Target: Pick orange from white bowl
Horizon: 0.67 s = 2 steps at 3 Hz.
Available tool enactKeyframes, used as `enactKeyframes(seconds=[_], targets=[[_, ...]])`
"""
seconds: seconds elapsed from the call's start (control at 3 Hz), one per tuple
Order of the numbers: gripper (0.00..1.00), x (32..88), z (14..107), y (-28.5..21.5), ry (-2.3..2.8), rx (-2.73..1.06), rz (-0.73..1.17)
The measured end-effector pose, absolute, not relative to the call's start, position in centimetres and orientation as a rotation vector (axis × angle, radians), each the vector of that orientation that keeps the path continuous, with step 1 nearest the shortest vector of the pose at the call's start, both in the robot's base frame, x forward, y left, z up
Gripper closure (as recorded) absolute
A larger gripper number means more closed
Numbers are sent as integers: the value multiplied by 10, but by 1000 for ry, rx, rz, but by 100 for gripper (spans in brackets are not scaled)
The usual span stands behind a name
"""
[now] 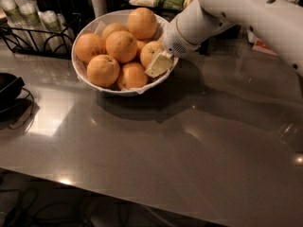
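Arm slants down; gripper apparently touches bowl's orange.

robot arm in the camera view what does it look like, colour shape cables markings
The arm is a thick, smooth white shell with rounded segments, a thin tan ring at the wrist, a patch of tiny holes beside it and small dark dots. No cables show. The gripper, at the right rim of the white bowl, is cream, flat and blocky.
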<state>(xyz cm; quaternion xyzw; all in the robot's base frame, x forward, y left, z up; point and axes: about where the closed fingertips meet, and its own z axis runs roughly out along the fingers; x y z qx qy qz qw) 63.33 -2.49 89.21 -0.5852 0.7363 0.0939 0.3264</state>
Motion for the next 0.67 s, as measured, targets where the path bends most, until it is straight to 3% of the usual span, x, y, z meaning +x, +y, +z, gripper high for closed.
enactKeyframes(seconds=[0.33, 0.67], targets=[[58, 633, 895, -25, 1930, -1533, 246], [82, 633, 895, -25, 1929, -1533, 246]])
